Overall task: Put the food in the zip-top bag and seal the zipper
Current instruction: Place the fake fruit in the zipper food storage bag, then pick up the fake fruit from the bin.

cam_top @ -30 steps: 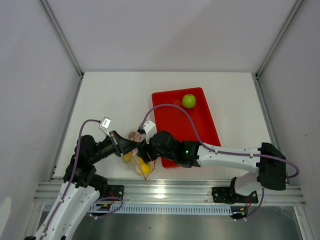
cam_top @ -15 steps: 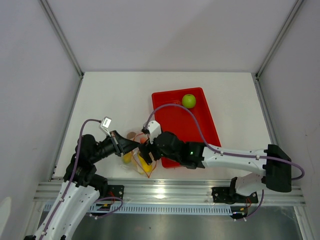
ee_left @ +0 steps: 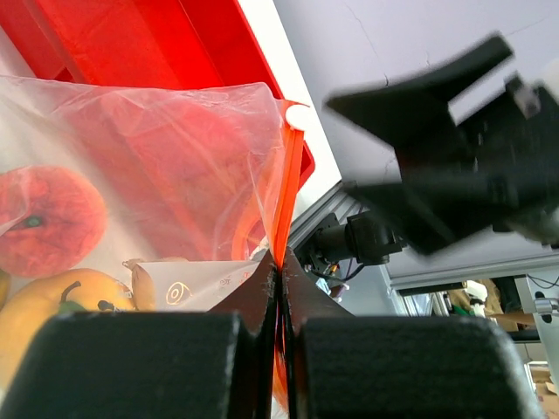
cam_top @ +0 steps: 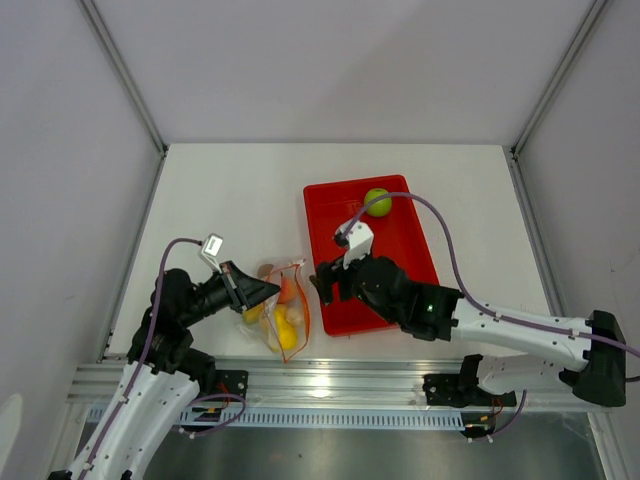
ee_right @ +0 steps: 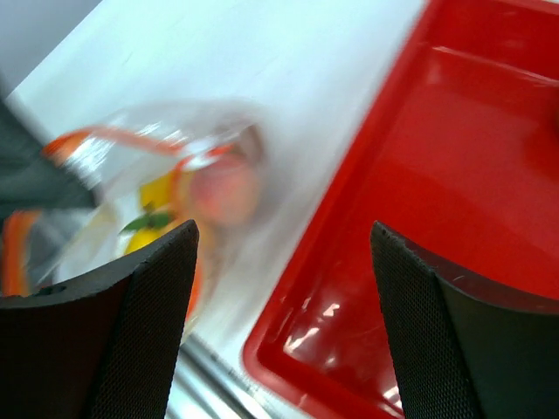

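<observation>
Plainly, the green apple is the one piece of food not yet packed; it sits alone at the far end of the red tray. The clear bag lies on the desk just left of the tray, with a peach, a mango and other small fruit inside. The left gripper is pinched tight on the orange zipper strip at the bag's mouth, holding one lip up. The right gripper hangs over the tray's near left edge, jaws apart and empty. To my eye its job is the apple: come down from above, straddle the round middle so the apple can't squirt away against the tray wall, and close gently. The left side should keep the mouth high and steady, since a limp lip could fold shut as the apple arrives.
</observation>
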